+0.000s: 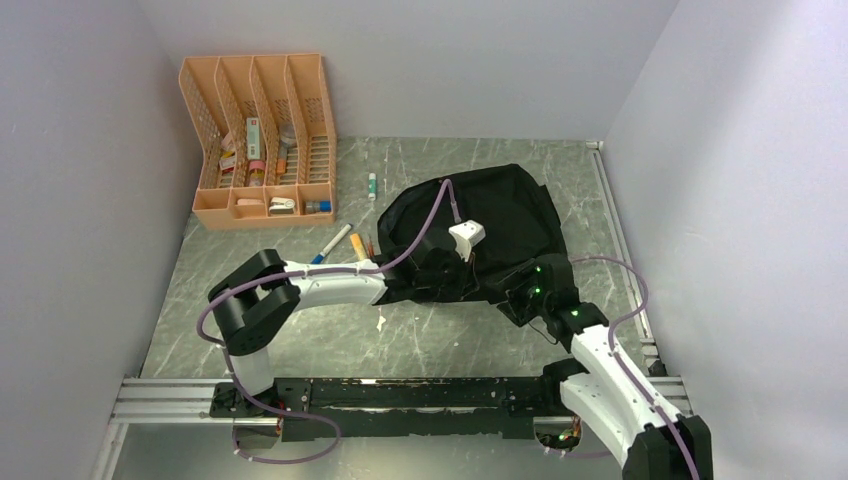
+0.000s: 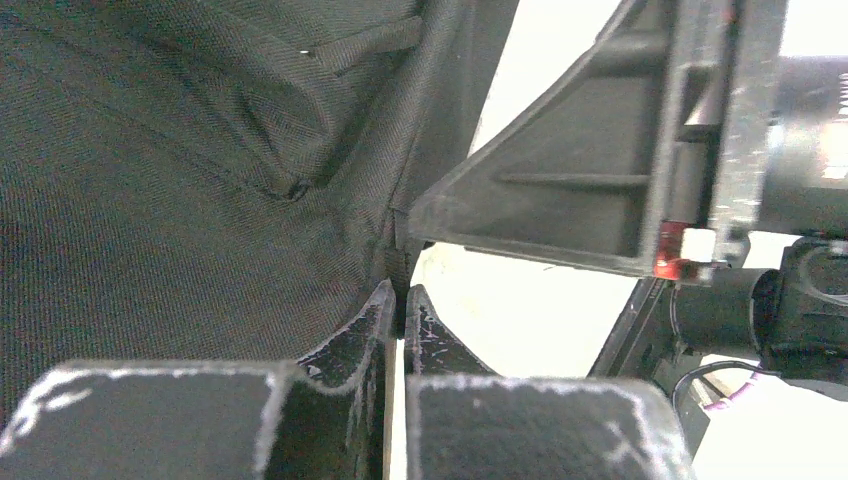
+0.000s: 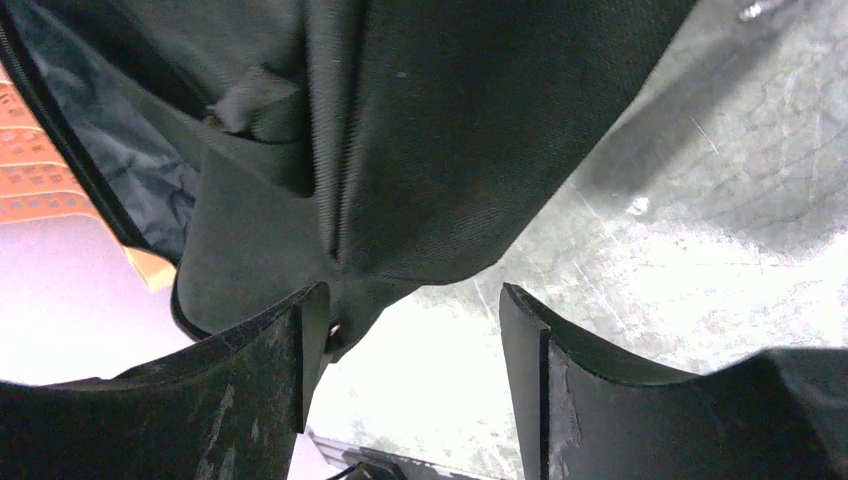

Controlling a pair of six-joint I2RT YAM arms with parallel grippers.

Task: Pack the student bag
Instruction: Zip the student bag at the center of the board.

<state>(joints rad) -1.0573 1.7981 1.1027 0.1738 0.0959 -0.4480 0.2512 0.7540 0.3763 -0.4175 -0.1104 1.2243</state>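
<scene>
The student bag [image 1: 495, 222], a black soft backpack, lies in the middle of the table. My left gripper [image 1: 440, 268] is at its near left edge. In the left wrist view the jaws [image 2: 401, 292] are shut, pinching a thin fold of the bag's black fabric [image 2: 200, 180] at their tips. My right gripper [image 1: 522, 292] sits at the bag's near right edge. Its fingers [image 3: 410, 310] stand open, with the pale table and a bit of the bag's black fabric between them. The bag's corner [image 3: 450, 150] hangs just above and touches the left finger [image 3: 285, 350]. A strip of grey lining [image 3: 140, 175] shows beside the zipper.
An orange mesh desk organiser [image 1: 258, 140] holding several small items stands at the back left. Two markers [image 1: 331, 243] [image 1: 358, 245] lie left of the bag, and a small tube [image 1: 372, 185] lies further back. Walls close in on three sides.
</scene>
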